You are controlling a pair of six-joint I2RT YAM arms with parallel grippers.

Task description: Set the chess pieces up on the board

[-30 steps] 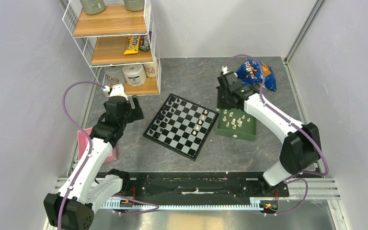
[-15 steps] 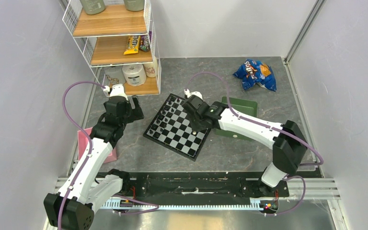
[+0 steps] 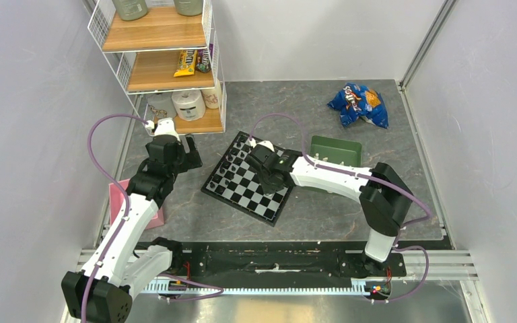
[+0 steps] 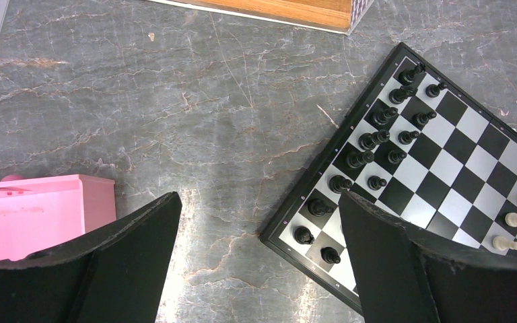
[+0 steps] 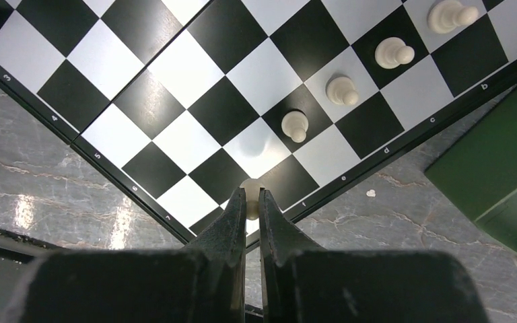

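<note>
Nearest in, the right pincer [image 5: 250, 199] is pinched narrow on the head of a cream pawn [image 5: 251, 184]. It holds the pawn over the board [image 5: 187, 69], close to the lettered border and just past the end of a diagonal line of four cream pawns [image 5: 295, 125]. Whether the base has touched down cannot be told. The piece looks light, hard and smooth, and probably quick to topple on its small round foot, so a grip high on the head from straight above seems the sound one, with a gentle release. Off to the side, the left pincer [image 4: 259, 202] hangs wide and empty above the bare desk [image 4: 175, 101], a pink box [image 4: 40, 208] beside it. Across the board stand two rows of black pieces [image 4: 377, 138]. Further back sits the green tray [image 3: 336, 149], then a blue snack bag [image 3: 358, 104] and the wire shelf [image 3: 158, 40].
</note>
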